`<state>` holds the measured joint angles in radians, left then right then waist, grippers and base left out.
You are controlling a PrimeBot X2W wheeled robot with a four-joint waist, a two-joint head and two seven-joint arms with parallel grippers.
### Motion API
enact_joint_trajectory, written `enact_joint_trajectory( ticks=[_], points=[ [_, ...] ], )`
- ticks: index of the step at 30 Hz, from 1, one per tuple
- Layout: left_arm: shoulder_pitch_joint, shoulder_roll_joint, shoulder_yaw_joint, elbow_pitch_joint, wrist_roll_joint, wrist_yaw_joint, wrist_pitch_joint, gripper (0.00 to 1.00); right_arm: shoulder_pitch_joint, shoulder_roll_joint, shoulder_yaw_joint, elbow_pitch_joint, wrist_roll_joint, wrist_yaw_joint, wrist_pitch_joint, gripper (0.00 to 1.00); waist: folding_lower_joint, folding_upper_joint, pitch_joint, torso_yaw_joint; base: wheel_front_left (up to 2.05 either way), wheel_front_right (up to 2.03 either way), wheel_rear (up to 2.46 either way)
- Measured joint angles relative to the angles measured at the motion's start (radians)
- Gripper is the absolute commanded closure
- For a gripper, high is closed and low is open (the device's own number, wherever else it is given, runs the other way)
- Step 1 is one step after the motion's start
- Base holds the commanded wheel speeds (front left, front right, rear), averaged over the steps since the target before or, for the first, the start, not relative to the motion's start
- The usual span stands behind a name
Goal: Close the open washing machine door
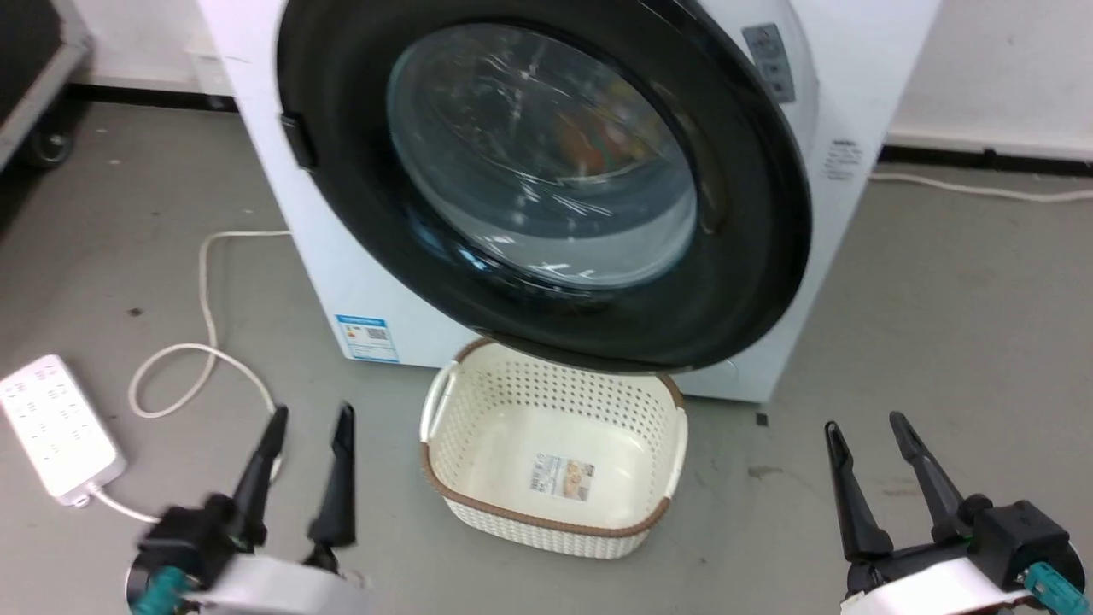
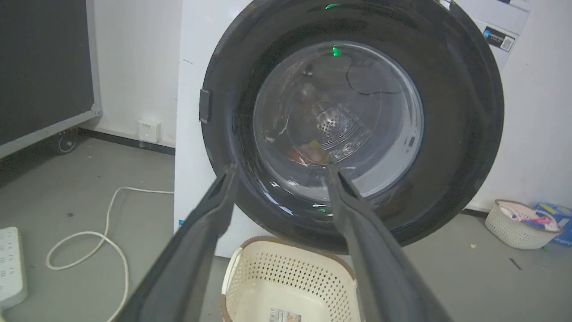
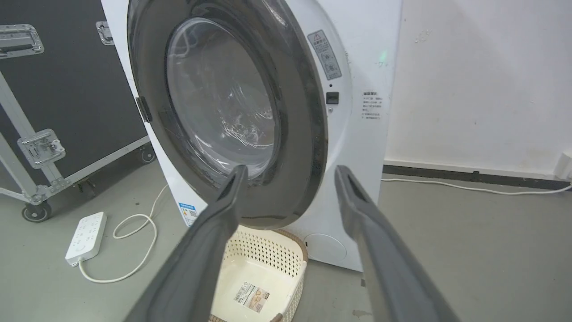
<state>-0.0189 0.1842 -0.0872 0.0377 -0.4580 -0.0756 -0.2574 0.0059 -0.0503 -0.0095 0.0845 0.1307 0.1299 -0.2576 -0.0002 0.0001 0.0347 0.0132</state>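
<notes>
One washing machine door (image 1: pixel 546 179), black rim around a clear glass bowl, is sitting across the front of the one white washing machine (image 1: pixel 359 282); in the right wrist view its right edge is standing off the white front, so it is looking ajar, not seated. One cream perforated basket (image 1: pixel 555 534) is standing on the floor (image 1: pixel 939 342) directly below the door's lower edge, its far rim tucking under the black rim. One white power strip (image 1: pixel 55 427) is lying to the left, with one looping white cable (image 1: pixel 205 299) running from that side toward the machine. A second, smaller basket (image 2: pixel 514 228) is sitting by the wall well to the right, and one black wheeled case (image 3: pixel 67 89) is standing off to the left. Bare grey floor is lying open right of the basket and between it and the strip. Two grippers: the left gripper (image 1: pixel 312 414) is hanging low left of the basket, fingers spread, gripping nothing, touching nothing. The right gripper (image 1: pixel 863 424) is hanging low right, fingers likewise apart and empty, well clear of the door
</notes>
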Motion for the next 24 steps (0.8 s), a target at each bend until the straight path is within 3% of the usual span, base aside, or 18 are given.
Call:
enact_joint_trajectory(
  ticks=[3, 13, 15, 20, 24],
  points=[
    [0.039, -0.010, -0.012, 0.004, 0.152, 0.021, 0.000, 0.00, 0.013, 0.000, 0.003, 0.001, -0.017, 0.000, 0.000, 0.00, 0.0000, 0.0000, -0.018, 0.025, 0.00, 0.00, 0.00],
    [0.069, -0.006, -0.078, 0.055, 0.300, 0.021, 0.000, 0.00, 0.027, 0.000, 0.001, 0.024, -0.005, 0.000, 0.000, 0.00, 0.0002, 0.0000, -0.007, 0.034, 0.00, 0.00, 0.00],
    [0.066, -0.008, -0.080, 0.051, 0.307, 0.026, 0.000, 0.00, 0.027, 0.000, 0.013, 0.036, 0.001, 0.000, 0.000, 1.00, 0.0002, 0.0000, 0.000, 0.034, 0.00, 0.00, 0.00],
    [0.046, -0.017, -0.088, 0.033, 0.320, 0.031, 0.000, 0.00, -0.008, -0.004, 0.053, 0.037, -0.022, 0.000, 0.000, 1.00, 0.0002, -0.0001, 0.036, 0.040, 0.00, 0.00, 0.00],
    [0.008, -0.027, -0.094, 0.020, 0.333, 0.038, 0.000, 0.00, -0.106, -0.053, 0.109, 0.037, -0.027, 0.000, 0.036, 1.00, 0.0003, 0.0000, 0.088, 0.054, 0.00, 0.00, 0.00]
  ],
)
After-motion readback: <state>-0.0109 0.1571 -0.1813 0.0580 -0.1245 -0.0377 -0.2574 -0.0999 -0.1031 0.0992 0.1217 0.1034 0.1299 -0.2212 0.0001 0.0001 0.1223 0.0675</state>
